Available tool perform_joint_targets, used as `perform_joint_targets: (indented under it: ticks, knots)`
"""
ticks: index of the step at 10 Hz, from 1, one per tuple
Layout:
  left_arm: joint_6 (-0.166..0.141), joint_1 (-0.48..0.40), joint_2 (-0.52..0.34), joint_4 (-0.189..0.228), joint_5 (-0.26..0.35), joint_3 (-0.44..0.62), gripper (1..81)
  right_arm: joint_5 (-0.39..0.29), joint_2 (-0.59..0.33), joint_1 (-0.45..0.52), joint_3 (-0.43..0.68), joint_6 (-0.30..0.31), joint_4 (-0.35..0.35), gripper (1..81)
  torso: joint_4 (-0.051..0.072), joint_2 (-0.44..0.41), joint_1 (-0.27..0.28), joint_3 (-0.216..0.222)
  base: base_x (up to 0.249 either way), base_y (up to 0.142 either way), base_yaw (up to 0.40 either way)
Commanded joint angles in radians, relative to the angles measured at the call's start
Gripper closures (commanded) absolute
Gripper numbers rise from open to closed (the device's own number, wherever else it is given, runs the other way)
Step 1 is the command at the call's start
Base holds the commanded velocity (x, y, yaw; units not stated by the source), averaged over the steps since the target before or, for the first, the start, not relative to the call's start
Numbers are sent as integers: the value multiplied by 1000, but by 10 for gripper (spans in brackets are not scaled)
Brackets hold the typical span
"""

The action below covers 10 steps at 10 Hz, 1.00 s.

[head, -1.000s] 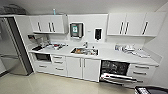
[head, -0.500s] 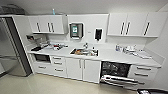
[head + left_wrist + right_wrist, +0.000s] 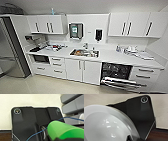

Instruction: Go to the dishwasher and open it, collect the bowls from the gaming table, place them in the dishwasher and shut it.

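While the under-counter stainless-steel dishwasher (image 3: 117,75) stands open below the white counter (image 3: 110,57) as before, the view nears; a bright green plastic bowl (image 3: 62,130) sits at the left hand, grip unclear.

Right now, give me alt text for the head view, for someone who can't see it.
A white office kitchenette with the dishwasher standing open under the counter, its door folded down and dark racks showing. A sink is set in the counter's middle, white wall cabinets hang above, and a stainless refrigerator stands at the left end.
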Motion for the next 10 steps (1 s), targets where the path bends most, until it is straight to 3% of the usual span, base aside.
perform_joint_targets:
  ticks: [1, 10]
  knots:
    - [3, -50, -14, 10, 26, 10, 811, -9, 23, 52, 25, -3, -13, 811, 0, 0, 0, 0, 101, 0, 0]
    - [-3, -53, -8, -4, 28, -6, 811, -9, 25, 52, 22, -3, -11, 811, 0, 0, 0, 0, 101, 0, 0]
